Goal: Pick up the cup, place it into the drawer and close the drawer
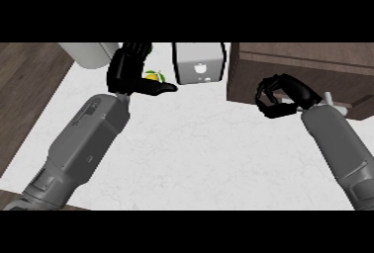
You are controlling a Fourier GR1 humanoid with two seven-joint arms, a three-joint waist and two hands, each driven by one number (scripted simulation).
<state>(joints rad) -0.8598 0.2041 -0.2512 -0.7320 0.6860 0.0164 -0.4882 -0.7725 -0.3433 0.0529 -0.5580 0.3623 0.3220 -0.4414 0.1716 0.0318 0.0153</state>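
My right hand [283, 95] is at the right, in front of the dark wooden drawer unit [300, 66]. Its fingers are curled in front of the drawer's white handle. Only white slivers of the handle show, one between the fingers and one beside the wrist. The hand hides most of it. I cannot tell from this view how far the drawer stands out. My left hand [130, 69] rests open at the upper left, fingers up and thumb pointing right.
A grey box-shaped appliance [199, 62] stands at the back, between my two hands. A small yellow-green fruit [153, 75] lies just behind my left thumb. A white cylinder [87, 52] is at the far left corner. Wooden floor borders the white counter [197, 148] on the left.
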